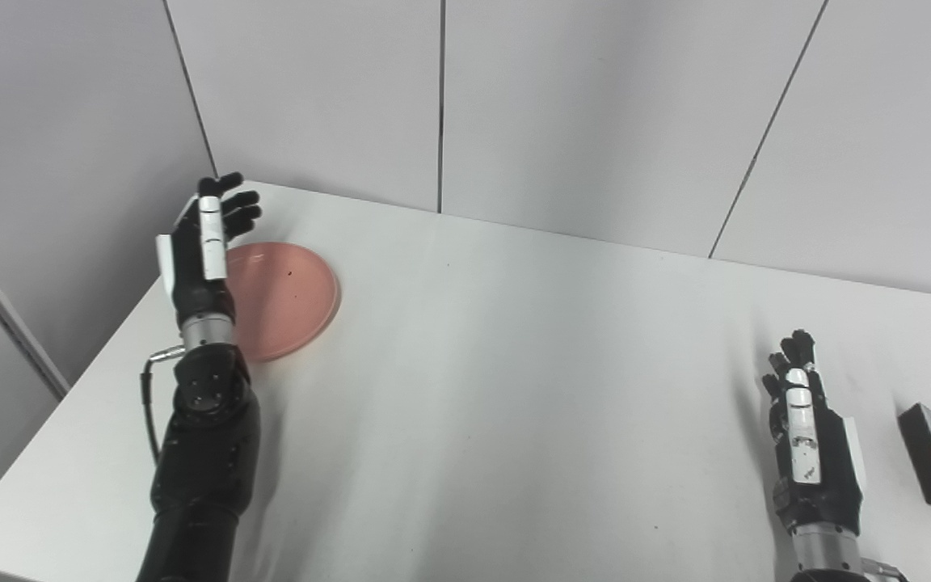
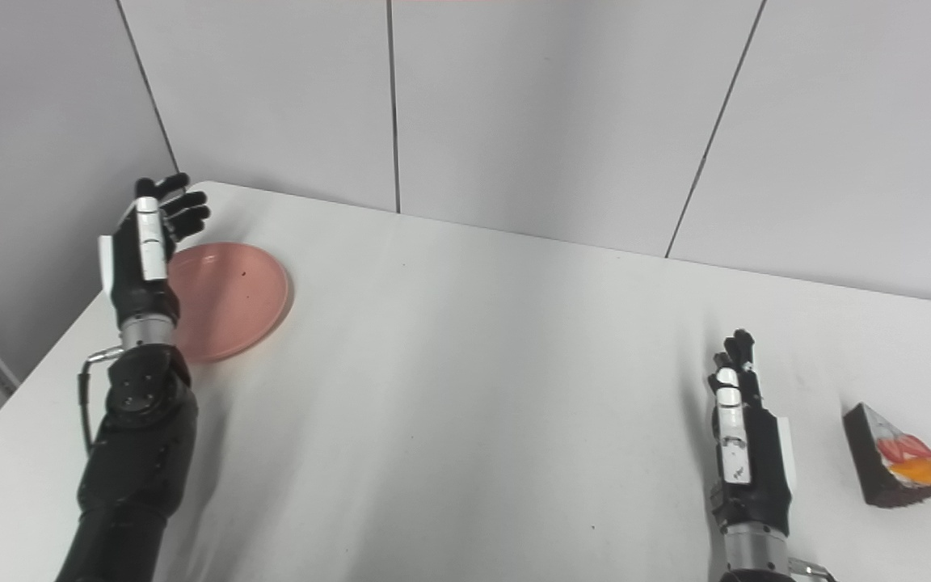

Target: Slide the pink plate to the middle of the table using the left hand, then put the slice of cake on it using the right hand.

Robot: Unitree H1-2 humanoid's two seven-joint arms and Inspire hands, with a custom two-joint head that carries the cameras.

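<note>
A white, matte table (image 1: 514, 388) is backed by grey wall panels (image 1: 595, 105). At upper left, the round pink plate (image 1: 292, 299) is partly covered by the left hand (image 1: 203, 246), fingers spread, holding nothing. At lower right, the right hand (image 1: 805, 436) is empty, fingers loosely extended; the dark fruit-topped cake slice (image 2: 894, 467) lies just beside it.

One white table (image 1: 514, 388) carries everything here. On it lies one pink plate (image 1: 288, 299), near the table's far left corner. One slice of cake (image 2: 894, 469) sits toward the table's right edge, a dark wedge with red and orange topping. Two robot hands are in view: one left hand (image 1: 203, 242) at the left rim of the plate above the table, and one right hand (image 2: 744, 444) near the table's right side, just left of the slice.
</note>
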